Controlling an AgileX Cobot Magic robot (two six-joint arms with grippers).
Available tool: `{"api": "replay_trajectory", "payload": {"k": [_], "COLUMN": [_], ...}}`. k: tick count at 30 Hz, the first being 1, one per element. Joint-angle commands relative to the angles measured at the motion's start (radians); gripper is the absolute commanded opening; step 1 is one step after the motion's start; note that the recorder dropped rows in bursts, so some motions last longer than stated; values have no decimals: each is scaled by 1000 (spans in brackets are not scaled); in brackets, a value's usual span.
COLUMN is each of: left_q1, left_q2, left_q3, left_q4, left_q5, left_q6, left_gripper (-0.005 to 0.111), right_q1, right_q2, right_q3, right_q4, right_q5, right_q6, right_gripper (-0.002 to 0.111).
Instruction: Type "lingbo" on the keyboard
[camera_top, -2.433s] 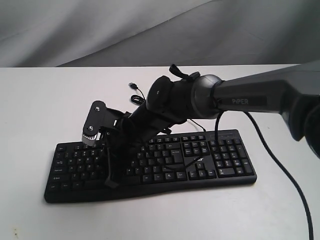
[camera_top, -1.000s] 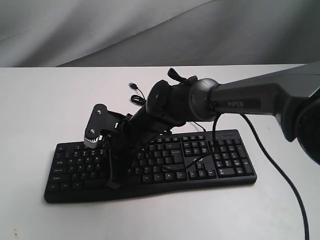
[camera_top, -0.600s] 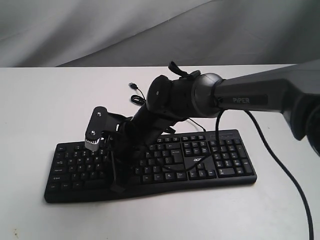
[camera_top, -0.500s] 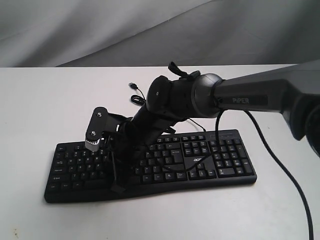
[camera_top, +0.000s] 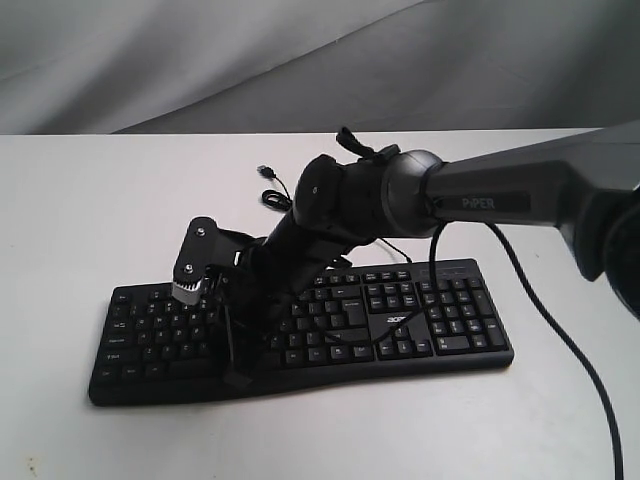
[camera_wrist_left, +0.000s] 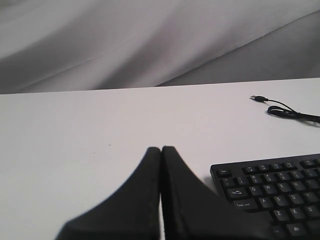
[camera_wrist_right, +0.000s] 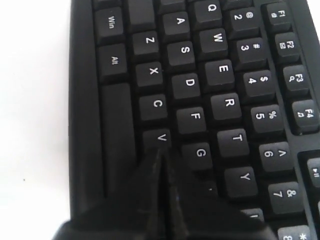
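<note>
The long black keyboard (camera_top: 440, 320) lies across the white table, its white acer logo (camera_top: 396, 323) by the number pad. My right arm reaches over it from the right. The right gripper (camera_top: 237, 376) is shut with nothing held and points down at the bottom letter row near the front edge. In the right wrist view the closed tip (camera_wrist_right: 161, 153) touches the edge of the V key (camera_wrist_right: 161, 136) and hides the key beside it; G (camera_wrist_right: 200, 152) is just past it. My left gripper (camera_wrist_left: 161, 149) is shut, over bare table beside the keyboard's Esc corner (camera_wrist_left: 270, 185).
The keyboard's thin USB cable (camera_wrist_left: 287, 111) coils on the table behind it, plug (camera_top: 266, 171) lying loose. A black cable from the right arm droops over the middle keys (camera_top: 350, 340), and another trails off to the right (camera_top: 570, 350). Grey cloth hangs behind the table.
The right gripper has dropped lower and shifted slightly right toward the keyboard's front edge, its tip now down on the bottom letter row. The keyboard has not moved.
</note>
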Motion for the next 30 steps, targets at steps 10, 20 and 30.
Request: {"api": "replay_trajectory", "payload": {"k": [10,20,30], "left_q1": [1,1,1], "left_q2": [-4,-4,-4], "left_q3": [5,5,5], "left_q4": [0,0,0], "left_q5": [-11,-11,-11], "left_q6": [-2,-2,-2], "left_gripper": [1,1,1], "right_q1": [-50,-134,-137], "right_q2": [-88,-88,-86], "right_q3": [-6,1,26], "right_q4": [-59,-68,-73], "right_q5": [10,37,36], "right_q6": [10,25,28], "right_gripper": [0,0,0]}}
